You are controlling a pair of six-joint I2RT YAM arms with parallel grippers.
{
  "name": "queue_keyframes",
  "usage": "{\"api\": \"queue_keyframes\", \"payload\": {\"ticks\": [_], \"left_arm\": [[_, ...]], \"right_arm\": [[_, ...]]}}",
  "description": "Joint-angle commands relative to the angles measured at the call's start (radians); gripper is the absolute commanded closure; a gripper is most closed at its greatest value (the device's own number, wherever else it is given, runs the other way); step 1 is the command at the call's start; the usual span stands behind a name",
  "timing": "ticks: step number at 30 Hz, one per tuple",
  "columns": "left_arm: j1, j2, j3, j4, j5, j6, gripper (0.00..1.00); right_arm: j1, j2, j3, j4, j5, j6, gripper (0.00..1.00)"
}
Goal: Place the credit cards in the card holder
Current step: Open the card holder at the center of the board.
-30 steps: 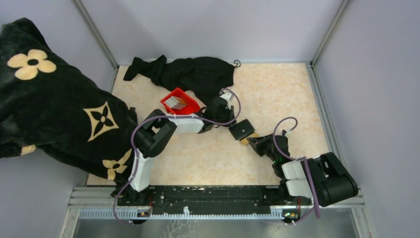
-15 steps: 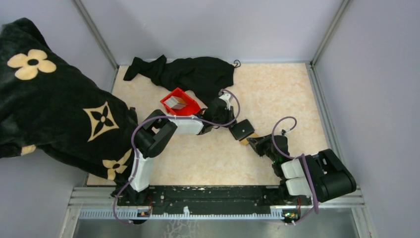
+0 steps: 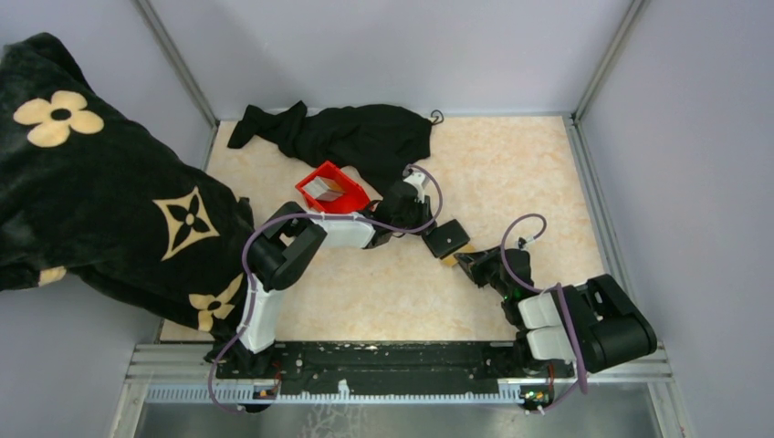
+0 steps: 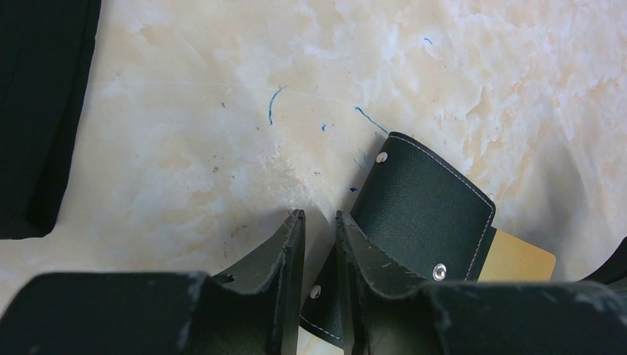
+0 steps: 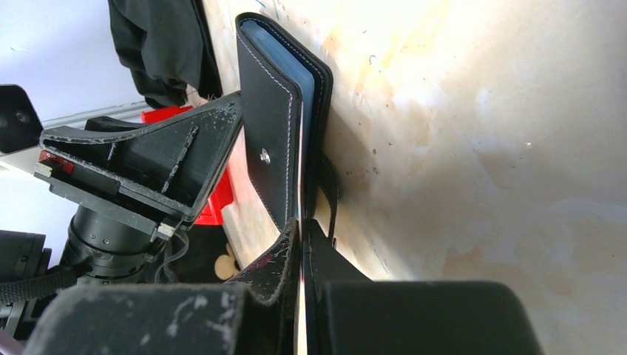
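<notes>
Evidently mid-insertion, the right gripper (image 5: 302, 244) clamped a tan card (image 4: 517, 259) entering the card holder (image 4: 421, 200), the near-shut left gripper (image 4: 319, 244) bracing it; a straight push seemed next.

You're in a robot lab cell: plain grey panel walls (image 3: 392, 46), aluminium framing (image 3: 180, 73), marble-print tabletop (image 3: 520, 164), left arm (image 3: 274, 260) and right arm (image 3: 598, 328) bolted to a rail (image 3: 392, 358).

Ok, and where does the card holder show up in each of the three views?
Top external: card holder just right of centre.
Left wrist: card holder lower right, a gold card poking out of it.
Right wrist: card holder upper centre, seen edge-on.
Shared landmark: the marbled tabletop it lies on.
</notes>
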Motion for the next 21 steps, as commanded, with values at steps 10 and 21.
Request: {"api": "queue_keyframes", "payload": {"ticks": [10,21], "left_arm": [[-0.027,0.041,-0.074,-0.175,0.033,-0.013,0.71],[-0.033,0.041,-0.085,-0.175,0.035,-0.019,0.71]], "right_arm": [[0.007,0.05,-0.003,0.132,-0.015,-0.01,1.0],[0.007,0.053,-0.004,0.149,-0.021,-0.006,1.0]]}}
